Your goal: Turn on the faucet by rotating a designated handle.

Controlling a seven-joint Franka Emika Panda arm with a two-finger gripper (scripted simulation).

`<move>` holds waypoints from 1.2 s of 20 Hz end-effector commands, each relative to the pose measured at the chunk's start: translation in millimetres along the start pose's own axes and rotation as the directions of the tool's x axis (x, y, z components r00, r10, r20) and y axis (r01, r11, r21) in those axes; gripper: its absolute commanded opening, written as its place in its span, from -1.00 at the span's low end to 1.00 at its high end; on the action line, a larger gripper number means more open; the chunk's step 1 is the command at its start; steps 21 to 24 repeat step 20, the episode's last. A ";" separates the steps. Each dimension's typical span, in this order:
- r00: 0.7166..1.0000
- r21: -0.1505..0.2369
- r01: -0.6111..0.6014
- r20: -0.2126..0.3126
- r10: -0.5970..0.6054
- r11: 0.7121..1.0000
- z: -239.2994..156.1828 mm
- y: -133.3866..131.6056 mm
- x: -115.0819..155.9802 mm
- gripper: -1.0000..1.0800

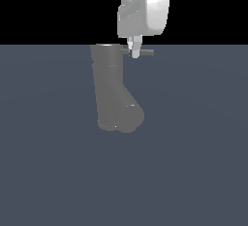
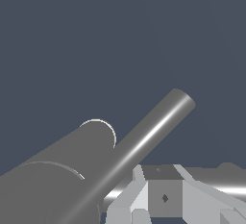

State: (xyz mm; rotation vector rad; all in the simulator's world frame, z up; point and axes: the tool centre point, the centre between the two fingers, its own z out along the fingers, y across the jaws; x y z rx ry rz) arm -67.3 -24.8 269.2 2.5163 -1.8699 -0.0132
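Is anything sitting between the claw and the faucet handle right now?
Nothing visible does. In the exterior view the claw is already down at the handle, the thin rod sticking sideways from the top of the faucet. Only bare floor surrounds them.

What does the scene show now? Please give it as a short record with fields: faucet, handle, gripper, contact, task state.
faucet: grey upright cylinder, slightly tilted, with a fat angled spout at its lower part
handle: thin grey rod sticking out from the faucet's top toward the exterior view's right
gripper: white gripper coming down from above, fingertips at the handle near the faucet's top
contact: fingers overlap the rod in the exterior view; real touch cannot be told
task state: whether the handle is turned cannot be judged from these pictures
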 end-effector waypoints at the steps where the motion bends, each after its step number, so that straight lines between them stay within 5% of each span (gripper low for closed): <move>1: 1.000 0.009 -0.018 -0.003 0.018 1.000 0.0 -7.5 16.4 -1.00; 24: 0.999 0.010 -0.045 -0.002 0.045 0.999 -0.8 -43.6 68.4 -1.00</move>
